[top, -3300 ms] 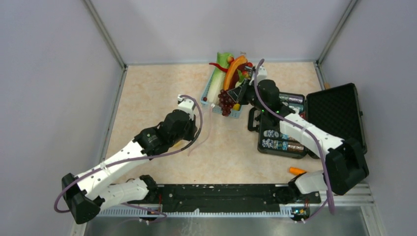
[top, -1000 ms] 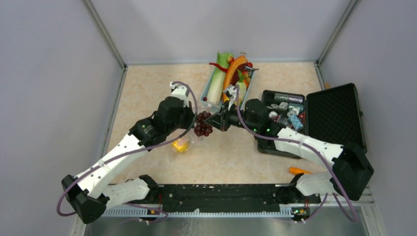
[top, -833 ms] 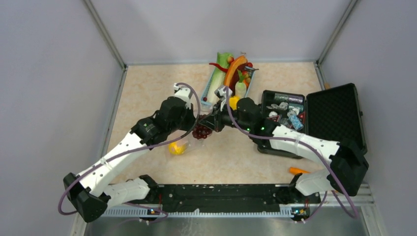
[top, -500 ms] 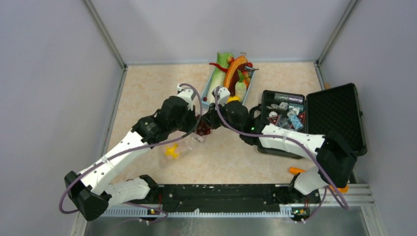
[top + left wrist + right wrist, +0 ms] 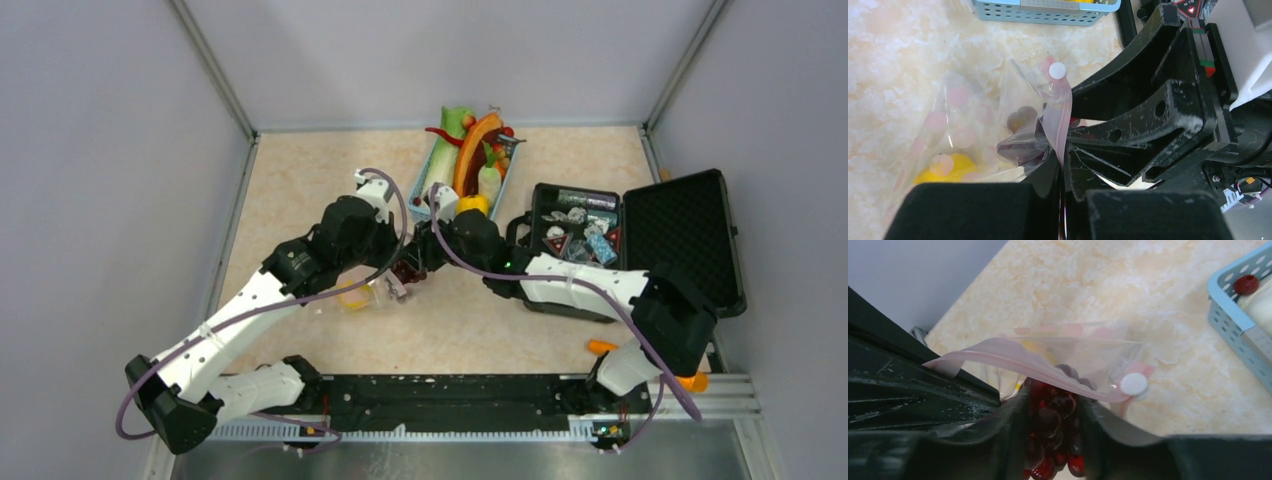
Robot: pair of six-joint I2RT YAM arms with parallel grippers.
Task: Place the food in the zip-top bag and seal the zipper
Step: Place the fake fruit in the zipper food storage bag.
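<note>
Step in hand, by the look of it: feeding dark purple grapes point(image 5: 1050, 427) into zip-top bag point(image 5: 1083, 352), which lies on tabletop point(image 5: 300, 190) btwn the two arms, near blue basket point(image 5: 1048, 15).

Fingers of left gripper point(image 5: 1062, 170) nipped tight on zipper point(image 5: 1058, 120), lifting one lip of the mouth. Fingers of right gripper point(image 5: 1050, 402) opening to release grapes, bunch right at mouth, partly under the lip. Yellow fruit point(image 5: 945, 170) already inside.

To do it well:
- Hold lip high & taut.
- Push bunch deep toward yellow fruit before fully letting go.
- Avoid snagging zipper or white slider point(image 5: 1134, 384).
- Back straight out w/o dragging bag.

Writing: red label point(image 5: 1192, 4) on packet behind right arm, letters not legible. Packets point(image 5: 585, 235) in black case point(image 5: 680, 230): print too small.
</note>
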